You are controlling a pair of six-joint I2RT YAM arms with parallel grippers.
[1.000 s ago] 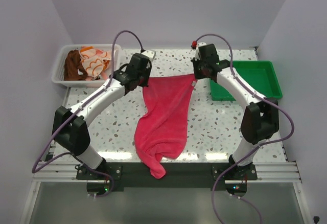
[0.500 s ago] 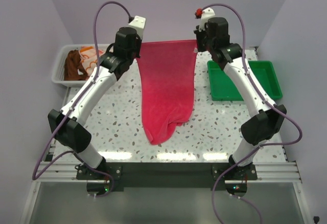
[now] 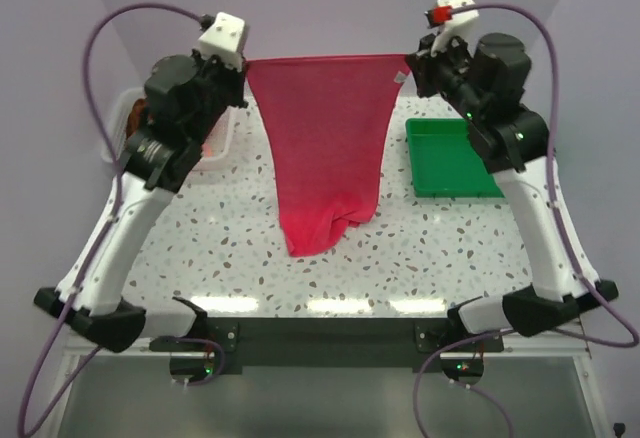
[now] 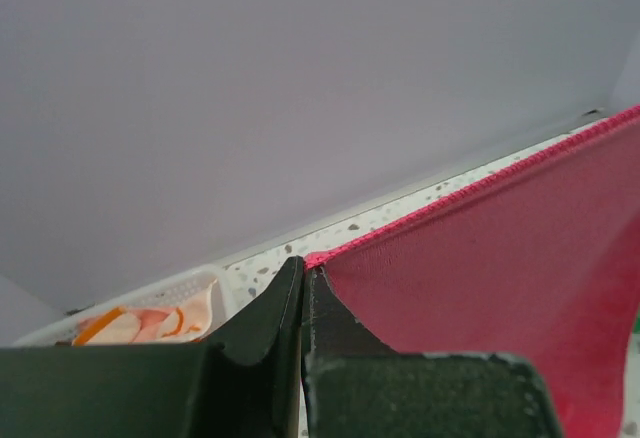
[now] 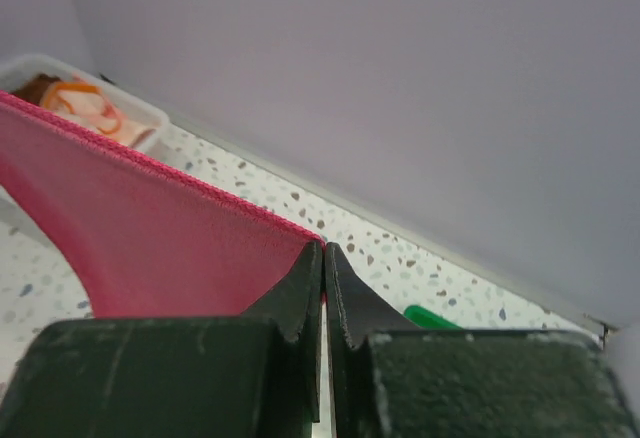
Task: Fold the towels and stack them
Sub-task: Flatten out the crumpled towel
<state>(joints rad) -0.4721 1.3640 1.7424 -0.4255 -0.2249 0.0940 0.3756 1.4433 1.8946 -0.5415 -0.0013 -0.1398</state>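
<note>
Pinching 2 top corners of hot pink towel (image 3: 330, 138): left end effector (image 4: 303, 276), right end effector (image 5: 323, 258).

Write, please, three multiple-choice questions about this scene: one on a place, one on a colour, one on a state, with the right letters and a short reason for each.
1. Where on the table does the green tray stand?
A. at the left side
B. at the right side
C. at the near edge

2. What colour is the towel that hangs between the arms?
A. dark brown
B. white
C. hot pink

3. How do the left pincer and the right pincer stand?
A. both open
B. both shut on the towel's top corners
C. only the left holds it

1 B: the tray lies beside the right arm.
2 C: the cloth is pink in every view.
3 B: each wrist view shows its pincer closed on a corner.
</note>
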